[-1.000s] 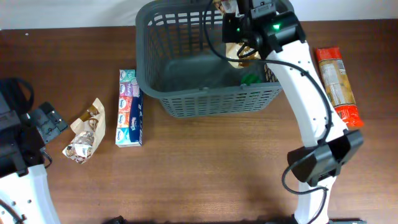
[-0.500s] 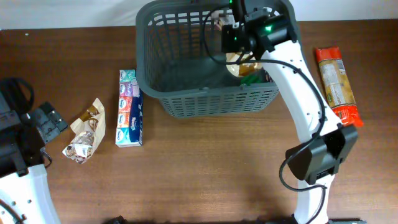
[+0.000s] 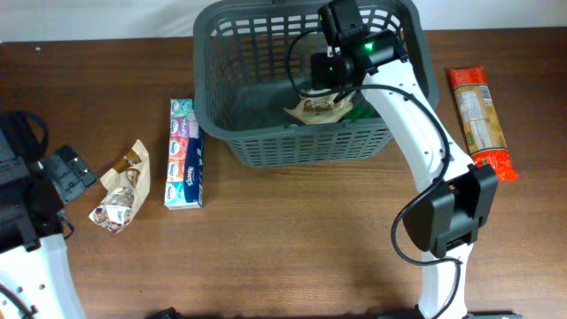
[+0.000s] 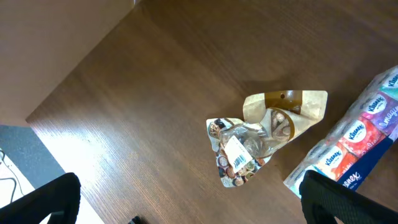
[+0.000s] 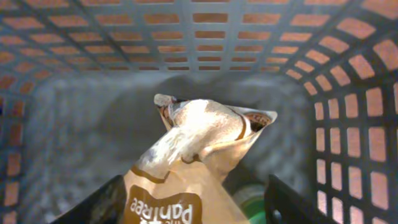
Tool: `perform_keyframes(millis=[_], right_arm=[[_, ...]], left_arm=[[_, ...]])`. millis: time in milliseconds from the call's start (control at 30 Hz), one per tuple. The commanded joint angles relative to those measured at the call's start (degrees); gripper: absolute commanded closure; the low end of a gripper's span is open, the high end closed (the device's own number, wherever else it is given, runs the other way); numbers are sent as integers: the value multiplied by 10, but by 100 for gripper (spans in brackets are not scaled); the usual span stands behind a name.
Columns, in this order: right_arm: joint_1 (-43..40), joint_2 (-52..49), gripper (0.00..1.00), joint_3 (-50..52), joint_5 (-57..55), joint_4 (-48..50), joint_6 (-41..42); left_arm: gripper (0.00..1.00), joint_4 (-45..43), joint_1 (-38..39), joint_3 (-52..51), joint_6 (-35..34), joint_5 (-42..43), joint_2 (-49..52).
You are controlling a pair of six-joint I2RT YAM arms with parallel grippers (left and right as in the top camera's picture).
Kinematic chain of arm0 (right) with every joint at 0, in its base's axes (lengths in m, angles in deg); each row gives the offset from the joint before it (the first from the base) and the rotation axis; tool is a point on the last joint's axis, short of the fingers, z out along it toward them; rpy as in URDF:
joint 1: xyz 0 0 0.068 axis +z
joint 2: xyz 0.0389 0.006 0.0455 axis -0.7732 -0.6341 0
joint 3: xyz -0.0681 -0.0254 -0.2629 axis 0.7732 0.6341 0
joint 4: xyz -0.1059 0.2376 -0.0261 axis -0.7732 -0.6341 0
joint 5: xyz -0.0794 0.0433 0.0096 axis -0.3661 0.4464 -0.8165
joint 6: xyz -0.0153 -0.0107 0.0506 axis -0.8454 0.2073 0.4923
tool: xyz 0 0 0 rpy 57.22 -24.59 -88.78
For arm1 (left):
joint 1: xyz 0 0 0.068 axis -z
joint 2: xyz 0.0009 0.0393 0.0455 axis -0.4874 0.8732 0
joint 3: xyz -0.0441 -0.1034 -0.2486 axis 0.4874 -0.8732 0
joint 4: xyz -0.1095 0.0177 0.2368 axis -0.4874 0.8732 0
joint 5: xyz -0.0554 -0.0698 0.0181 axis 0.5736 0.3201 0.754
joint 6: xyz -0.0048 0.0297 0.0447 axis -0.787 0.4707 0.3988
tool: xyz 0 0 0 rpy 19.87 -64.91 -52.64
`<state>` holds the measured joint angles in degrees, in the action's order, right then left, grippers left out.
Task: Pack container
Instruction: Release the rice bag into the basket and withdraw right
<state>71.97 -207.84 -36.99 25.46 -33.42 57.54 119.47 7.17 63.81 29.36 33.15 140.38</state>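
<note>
- Inside the basket [image 3: 292,146], toward its right end, the right gripper [image 5: 196,180] is held low over the floor, with a tan paper bag [image 3: 317,108] lying between its fingers.
- Right gripper state: the fingers are seen spread wide in the wrist view. A gap is visible between the bag and one finger, and a green thing [image 5: 245,199] shows through it. The bag is therefore judged to be unpinched and resting on the basket floor. Contact with the other finger cannot be told.
- Basket position: it stands on the brown table [image 3: 292,239], at the far edge, roughly mid-width.
- Just left of the basket a tissue pack [image 3: 184,152] is noted, lying close to the left wall. Farther left of the basket a crumpled snack pouch [image 3: 120,193] is noted.
- Right of the basket, apart from its wall, a pasta packet [image 3: 478,120] lies flat.
- Left gripper [image 4: 189,186]: it is held above the table well left of the basket, just beyond the pouch. Its fingers are wide apart and nothing is held.
- Step in hand, as judged: release of the paper bag into the basket. Packing is judged partly done, with two items inside and three outside.
- Next move, as judged: the right arm should be raised straight up, with fingers kept apart so the bag is not dragged, until the rim is cleared. The pasta packet would then be the nearest pick for that arm. The pouch or tissue pack would suit the left arm.
</note>
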Motion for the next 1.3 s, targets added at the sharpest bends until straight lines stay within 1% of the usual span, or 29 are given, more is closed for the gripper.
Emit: perform_keyframes(millis=[0, 133, 200, 300, 467, 633, 733, 833, 933, 1033, 1267], right_arm=[[-1, 7, 26, -3, -4, 2, -1], [-1, 11, 12, -16, -5, -2, -16], [-1, 17, 7, -35, -8, -11, -16], [-8, 27, 1, -92, -21, -43, -16], [-41, 49, 1, -220, -54, -128, -21], [-96, 54, 1, -358, -52, -226, -96], [-132, 54, 1, -416, -52, -278, -141], [-169, 54, 1, -442, -52, -308, -169], [-207, 55, 1, -443, -52, -330, -192], [-247, 54, 1, -442, -64, -365, -195], [-344, 51, 1, -437, -67, -364, -196]], left_arm=[[1, -1, -3, 9, 1, 3, -7], [1, -1, -3, 9, 1, 2, -7], [1, -1, -3, 9, 1, 3, -7], [1, -1, -3, 9, 1, 3, -7], [1, -1, -3, 9, 1, 3, -7], [1, -2, -3, 9, 1, 2, -7], [1, -1, -3, 9, 1, 2, -7], [1, -1, -3, 9, 1, 2, -7], [1, -1, -3, 9, 1, 3, -7], [1, -1, -3, 9, 1, 2, -7], [1, -1, -3, 9, 1, 2, -7]])
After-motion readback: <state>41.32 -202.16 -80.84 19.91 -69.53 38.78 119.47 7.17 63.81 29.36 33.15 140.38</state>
